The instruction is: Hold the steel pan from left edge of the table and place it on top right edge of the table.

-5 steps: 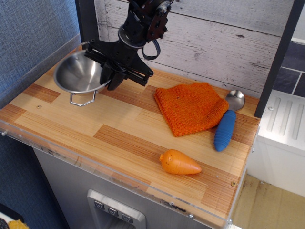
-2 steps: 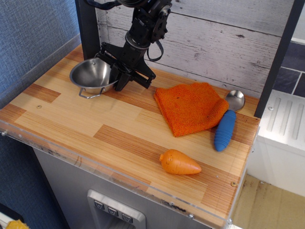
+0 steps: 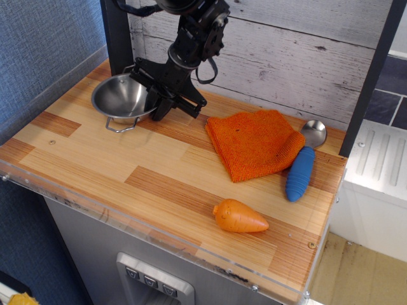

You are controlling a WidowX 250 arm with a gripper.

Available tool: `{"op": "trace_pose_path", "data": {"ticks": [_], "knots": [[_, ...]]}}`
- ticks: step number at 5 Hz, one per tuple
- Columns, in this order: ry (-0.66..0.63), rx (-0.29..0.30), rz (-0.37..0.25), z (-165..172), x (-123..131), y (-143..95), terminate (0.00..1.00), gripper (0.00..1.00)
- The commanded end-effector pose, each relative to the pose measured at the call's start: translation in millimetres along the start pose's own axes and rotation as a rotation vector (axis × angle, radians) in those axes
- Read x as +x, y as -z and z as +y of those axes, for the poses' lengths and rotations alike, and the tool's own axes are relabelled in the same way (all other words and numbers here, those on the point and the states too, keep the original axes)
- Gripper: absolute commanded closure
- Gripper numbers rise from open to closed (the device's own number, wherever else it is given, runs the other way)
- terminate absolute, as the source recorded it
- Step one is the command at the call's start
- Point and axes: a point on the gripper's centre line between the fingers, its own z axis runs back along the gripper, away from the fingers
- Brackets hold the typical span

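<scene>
broadly, the table fills the view: a wooden top of light and darker brown planks with a clear plastic rim along its front and right edges, sitting on a grey cabinet. behind it runs a wall of whitewashed boards, with a blue textured panel on the left.

next in size, the black robot arm comes down from the top of the frame near the back wall, and its gripper reaches toward the far left part of the table. an orange cloth lies crumpled right of centre, toward the back.

the steel pan is at the far left of the table, close to the back wall, upright with its shiny bowl facing up. one wire loop handle points toward the front edge. the gripper's dark fingers are clamped on the pan's right-hand rim, closed on it; whether the pan's base touches the wood cannot be told.

a blue handle lies just right of the cloth, joined to a small steel spoon bowl near the back right corner. an orange toy carrot lies near the front edge, well apart from the pan.
</scene>
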Motion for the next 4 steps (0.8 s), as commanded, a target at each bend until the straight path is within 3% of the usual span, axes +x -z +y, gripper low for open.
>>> {"op": "trace_pose_path", "data": {"ticks": [1,3,4], "knots": [[-0.119,0.042,-0.117,9,-1,-27,0.00,0.00],[-0.137,0.070,-0.149,12,-3,-40,0.00,0.00],[-0.101,-0.042,-0.153,18,-3,-61,0.00,0.00]]}}
